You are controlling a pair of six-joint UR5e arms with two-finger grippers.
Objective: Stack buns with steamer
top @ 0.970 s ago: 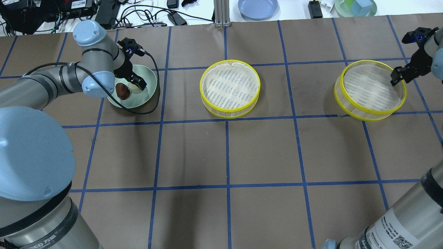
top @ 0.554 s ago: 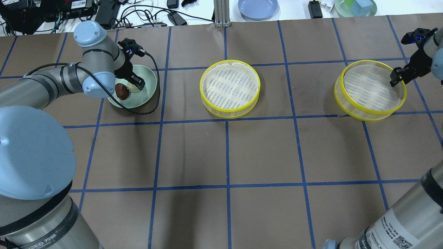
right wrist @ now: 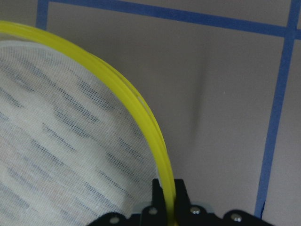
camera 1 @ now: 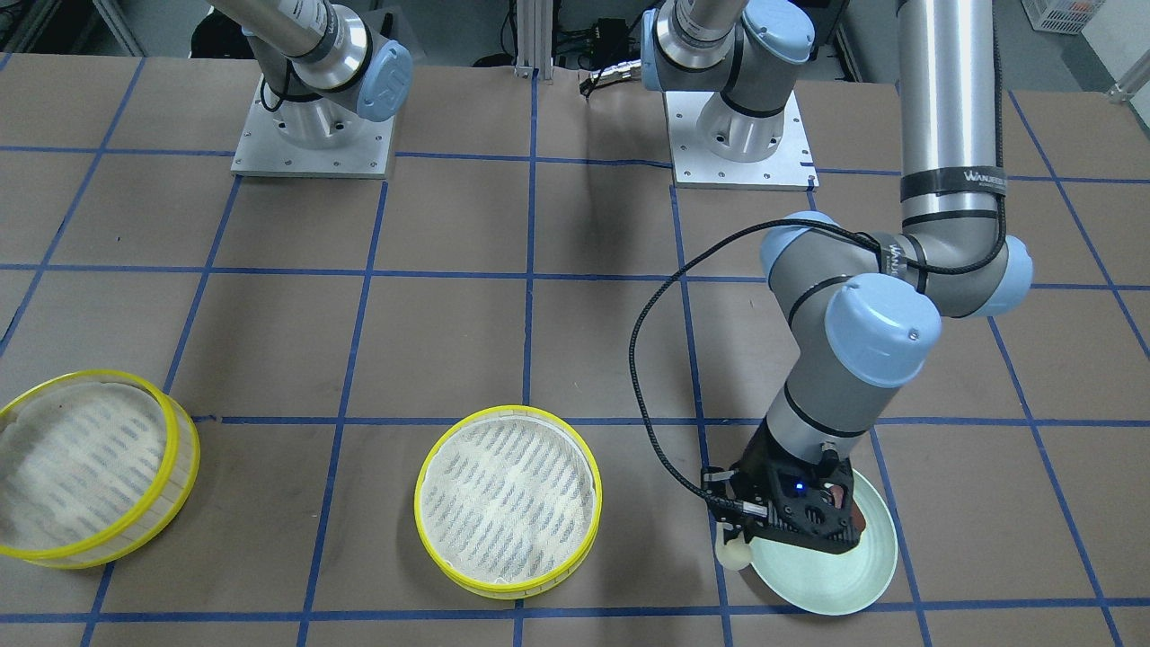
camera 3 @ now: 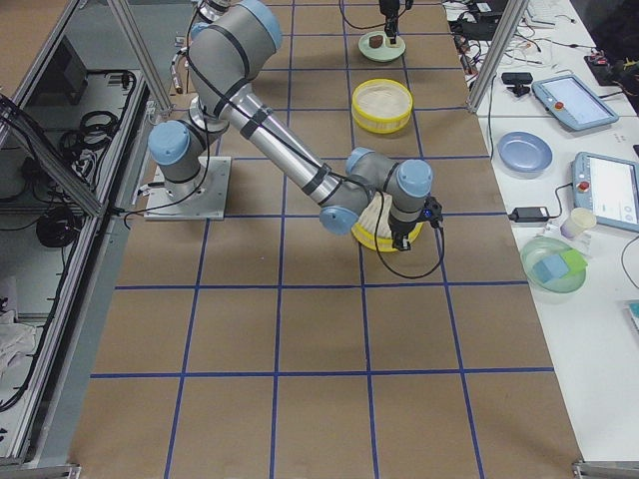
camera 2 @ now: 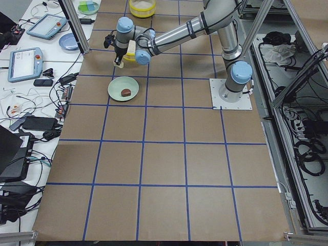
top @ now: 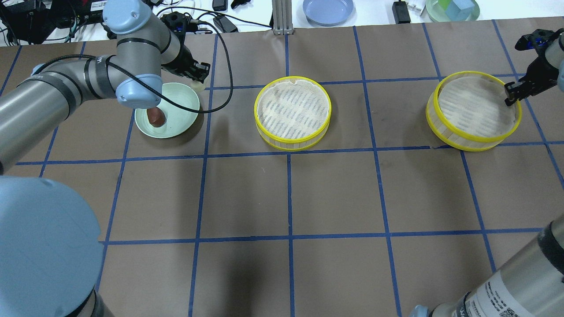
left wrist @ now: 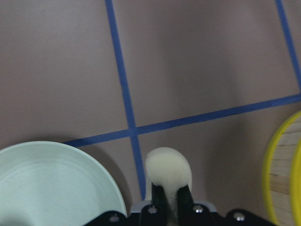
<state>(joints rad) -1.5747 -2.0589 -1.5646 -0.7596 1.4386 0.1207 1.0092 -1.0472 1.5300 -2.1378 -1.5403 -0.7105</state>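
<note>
My left gripper (top: pixel 199 79) is shut on the cream-white bun (top: pixel 197 85) and holds it in the air just past the far right edge of the pale green plate (top: pixel 180 119). The bun also shows in the left wrist view (left wrist: pixel 168 170) and the front view (camera 1: pixel 732 554). The dark brown bun (top: pixel 156 116) lies on the plate. One yellow-rimmed steamer tier (top: pixel 292 112) sits at table centre. My right gripper (top: pixel 512 96) is shut on the right rim (right wrist: pixel 162 160) of the other tier (top: pixel 471 112), which is tilted, its gripped side raised.
A blue plate (top: pixel 328 9) and a green bowl with blocks (top: pixel 453 9) sit beyond the table's far edge. Cables and electronics (top: pixel 132 17) lie at the back left. My left wrist cable (top: pixel 220 94) loops between the plate and the centre tier.
My left gripper has risen out of the plate with the white bun and moved toward the far side and right. My right gripper has raised the tier's rim slightly.
</note>
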